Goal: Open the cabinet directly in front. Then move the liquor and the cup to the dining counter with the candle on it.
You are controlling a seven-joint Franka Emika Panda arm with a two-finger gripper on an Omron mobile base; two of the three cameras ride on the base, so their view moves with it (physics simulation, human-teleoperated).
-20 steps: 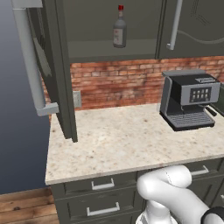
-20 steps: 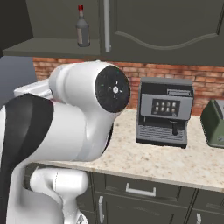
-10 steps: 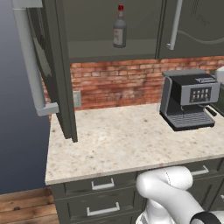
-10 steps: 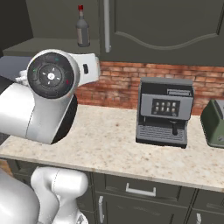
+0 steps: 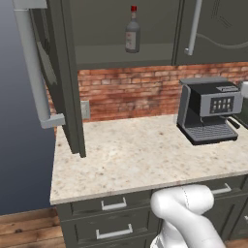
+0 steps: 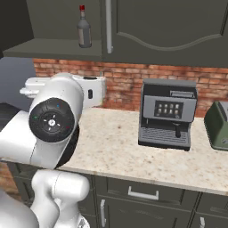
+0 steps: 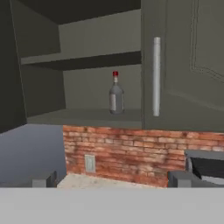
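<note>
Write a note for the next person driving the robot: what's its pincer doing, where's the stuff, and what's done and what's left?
Pincer: open, empty, pointing at the cabinet.
Cabinet: left door swung open, right door shut.
Liquor: standing on the lower shelf, untouched.
Cup: not spotted yet.
Done: cabinet opened.
Left: grab the liquor, find the cup, carry both to the dining counter.

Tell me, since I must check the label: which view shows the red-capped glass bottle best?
The hand view: the red-capped glass bottle stands whole, facing the camera on the shelf. The left base view shows it near the top edge; the right base view likewise.
</note>
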